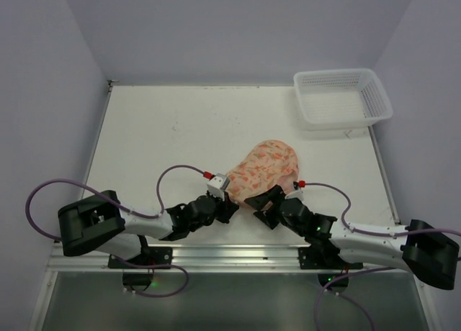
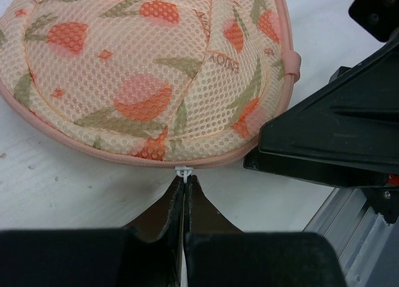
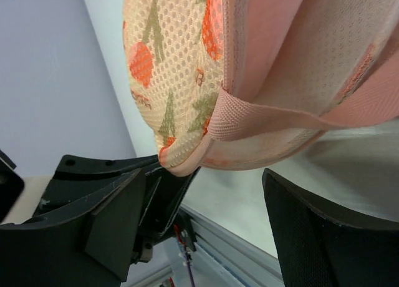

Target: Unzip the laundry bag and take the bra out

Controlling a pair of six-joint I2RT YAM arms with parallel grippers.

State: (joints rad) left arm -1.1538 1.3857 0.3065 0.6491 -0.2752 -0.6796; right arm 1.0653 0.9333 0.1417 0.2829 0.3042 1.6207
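The laundry bag [image 1: 265, 168] is a peach dome with orange print and pink zip trim, lying on the table just beyond both grippers. My left gripper [image 1: 227, 203] is at its near left edge. In the left wrist view, the left gripper [image 2: 184, 182] is shut on the small white zip pull [image 2: 182, 172] at the bag's [image 2: 143, 75] pink rim. My right gripper [image 1: 261, 201] is open at the bag's near right edge. In the right wrist view, the right gripper [image 3: 212, 196] has its jaws wide apart below the bag's [image 3: 181, 81] edge and pink loop [image 3: 255, 117]. The bra is hidden.
A white plastic lattice basket [image 1: 343, 97] stands at the far right corner of the table [image 1: 166, 129]. The metal rail [image 1: 238, 255] runs along the near edge. The right gripper's black finger [image 2: 336, 137] sits close to the right of the left gripper.
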